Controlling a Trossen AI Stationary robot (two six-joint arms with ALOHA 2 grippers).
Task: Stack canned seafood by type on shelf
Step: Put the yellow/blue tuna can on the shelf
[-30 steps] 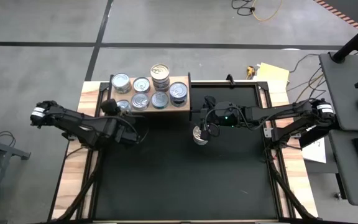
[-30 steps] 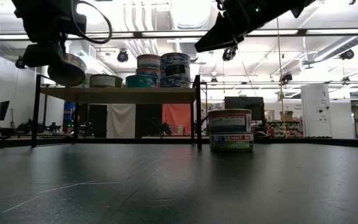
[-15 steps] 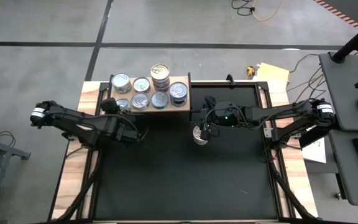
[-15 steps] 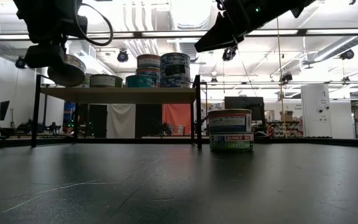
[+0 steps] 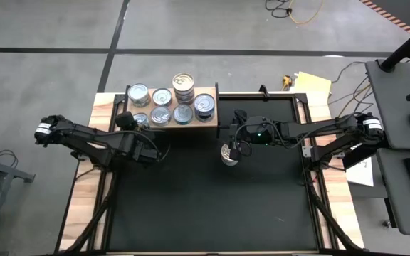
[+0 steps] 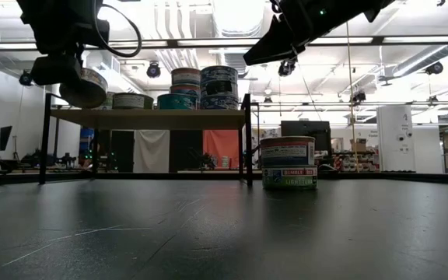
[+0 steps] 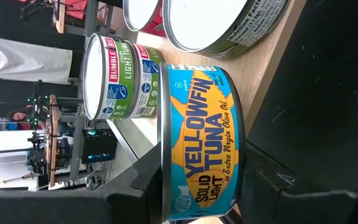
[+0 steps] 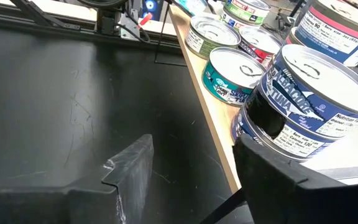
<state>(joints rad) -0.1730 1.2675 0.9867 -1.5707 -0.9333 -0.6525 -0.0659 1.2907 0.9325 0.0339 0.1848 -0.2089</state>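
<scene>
On the black bench (image 5: pixel 212 199), the light-brown wooden shelf (image 5: pixel 208 117) carries most tins. The left end effector (image 5: pixel 144 142), clenched on the blue-and-yellow round tuna tin (image 7: pixel 201 143), is best levelled beside matching tins, its tilted short axis brought upright. The right end effector (image 8: pixel 191 171) hangs released above two stacked tins (image 6: pixel 288 162)
</scene>
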